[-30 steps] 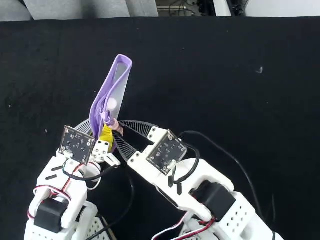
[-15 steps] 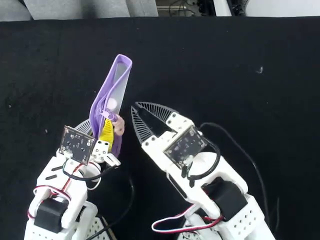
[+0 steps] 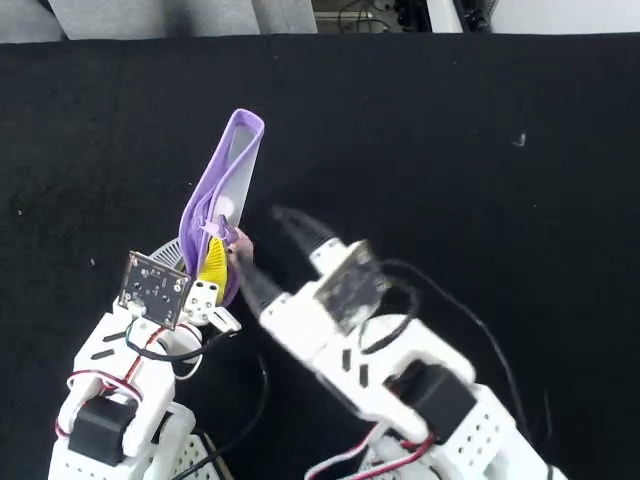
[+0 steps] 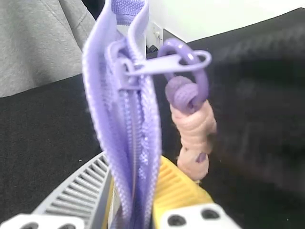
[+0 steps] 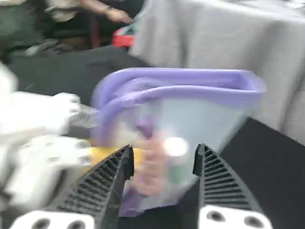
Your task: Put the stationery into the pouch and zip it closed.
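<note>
left end effector grips pouch (upright) | right end effector jaws apart

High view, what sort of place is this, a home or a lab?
Probably a robotics lab or workshop. A white left arm and right arm with exposed wiring share a black-covered table, and grey cloth drapes something behind it.

I am looking down at a big black table, a grey cloth is hanging behind its far edge, a white wall is showing farther back
</note>
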